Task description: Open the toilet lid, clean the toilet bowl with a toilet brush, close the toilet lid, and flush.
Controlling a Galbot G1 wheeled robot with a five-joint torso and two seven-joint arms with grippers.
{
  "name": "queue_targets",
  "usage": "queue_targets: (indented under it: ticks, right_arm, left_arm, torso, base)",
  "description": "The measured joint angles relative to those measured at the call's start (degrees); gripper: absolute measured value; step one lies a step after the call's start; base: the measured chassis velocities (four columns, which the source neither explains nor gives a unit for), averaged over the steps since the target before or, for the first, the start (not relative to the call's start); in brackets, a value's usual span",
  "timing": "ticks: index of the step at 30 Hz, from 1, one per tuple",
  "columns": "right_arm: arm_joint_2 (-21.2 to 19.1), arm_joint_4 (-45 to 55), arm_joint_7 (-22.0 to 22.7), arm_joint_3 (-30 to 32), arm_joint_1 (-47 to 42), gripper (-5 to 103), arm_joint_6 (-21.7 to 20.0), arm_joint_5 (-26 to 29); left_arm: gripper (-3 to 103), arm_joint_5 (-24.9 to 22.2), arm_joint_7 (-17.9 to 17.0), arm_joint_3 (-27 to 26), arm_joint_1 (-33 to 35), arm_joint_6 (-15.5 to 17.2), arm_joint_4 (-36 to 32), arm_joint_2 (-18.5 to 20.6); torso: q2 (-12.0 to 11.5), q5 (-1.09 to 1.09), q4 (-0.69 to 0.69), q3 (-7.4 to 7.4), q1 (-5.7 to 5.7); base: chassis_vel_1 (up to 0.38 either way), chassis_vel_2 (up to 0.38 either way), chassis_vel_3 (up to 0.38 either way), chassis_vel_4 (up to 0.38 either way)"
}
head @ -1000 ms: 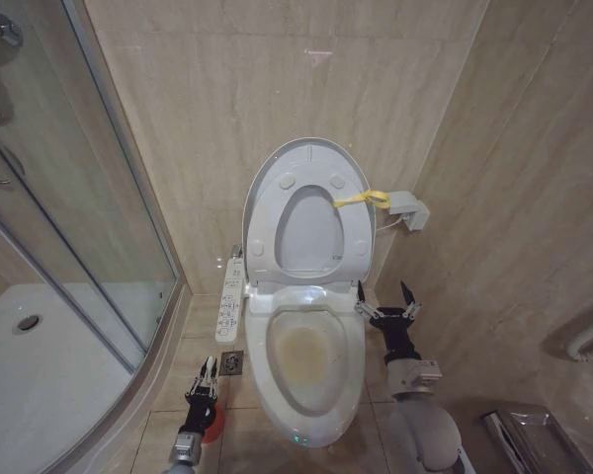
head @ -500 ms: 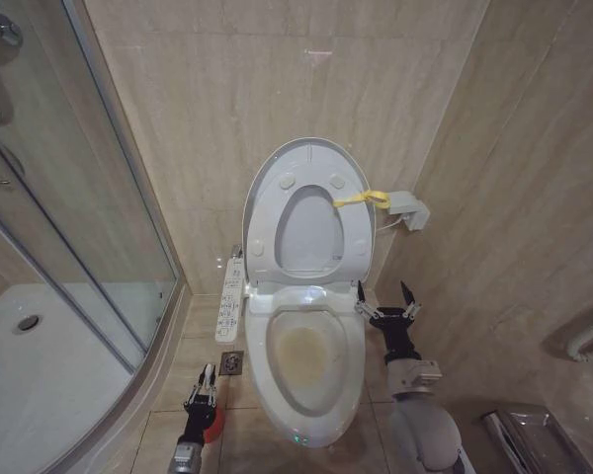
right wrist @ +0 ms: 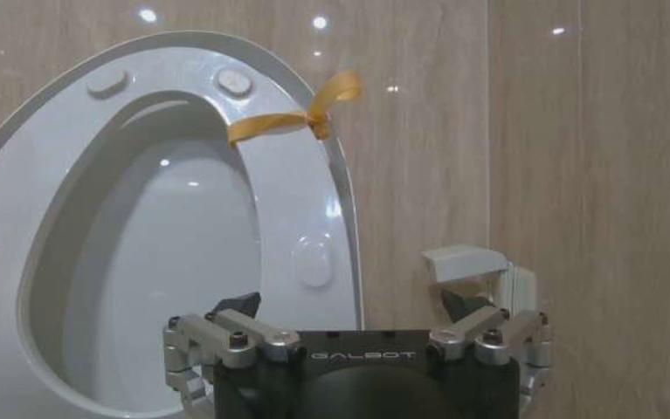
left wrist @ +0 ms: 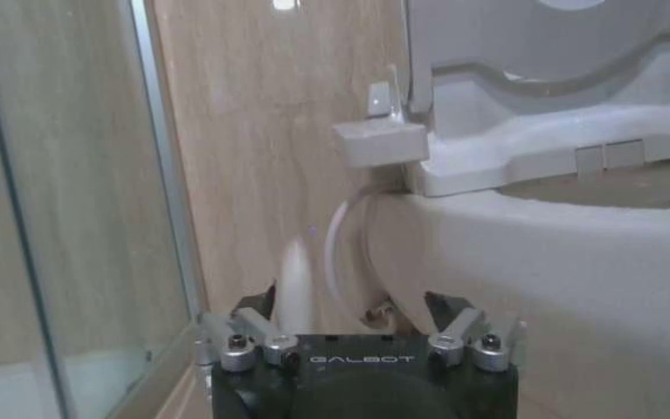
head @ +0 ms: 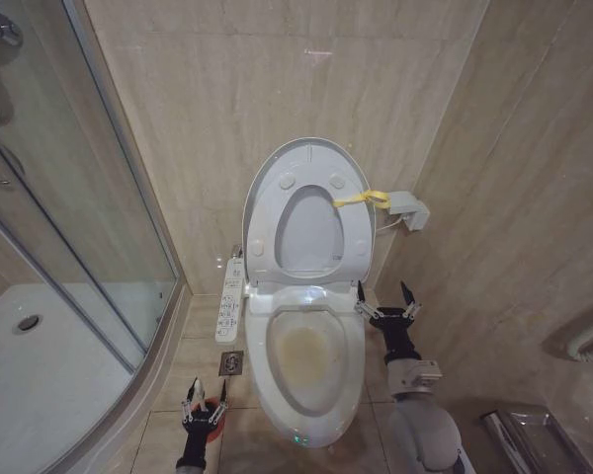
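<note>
From the head camera I see the toilet lid (head: 309, 212) raised against the wall, a yellow strap (head: 362, 198) at its edge. The toilet bowl (head: 308, 357) below is stained yellowish-brown. My left gripper (head: 205, 407) hangs low beside the bowl, fingers spread, over a red cup (head: 212, 418). My right gripper (head: 383, 297) waits beside the bowl's other flank, fingers wide.

Left wrist: the bowl's outer wall (left wrist: 568, 262).

Right wrist: the lid's underside (right wrist: 195, 227).

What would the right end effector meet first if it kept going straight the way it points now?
Probably the raised toilet lid: in the wrist view the open right end effector faces its underside edge, with the tiled wall just beside. Depth is unclear, so it might slip past the rim and meet the wall instead.
</note>
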Motion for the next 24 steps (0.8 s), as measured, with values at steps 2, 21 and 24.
queue_targets:
  ticks: [2,21,24]
  right_arm:
    - [0.0,0.0,0.0,0.0,0.0,100,0.0,0.0]
    - [0.0,0.0,0.0,0.0,0.0,100,0.0,0.0]
    - [0.0,0.0,0.0,0.0,0.0,100,0.0,0.0]
  left_arm:
    - [91,0.4,-0.3,-0.5,0.8,-0.1,-0.7,-0.1]
    - [100,3.4,-4.7,-3.3,6.6,-0.8,-9.3,0.8]
    - [100,3.0,-5.4,-4.5,8.0,-0.3,-12.6,1.4]
  torso:
    - [0.0,0.0,0.0,0.0,0.0]
    - [0.0,-0.01,0.01,0.0,0.01]
    - [0.0,-0.02,0.01,0.01,0.01]
  base:
    - [0.0,0.0,0.0,0.0]
    - [0.0,0.0,0.0,0.0]
    - [0.0,0.0,0.0,0.0]
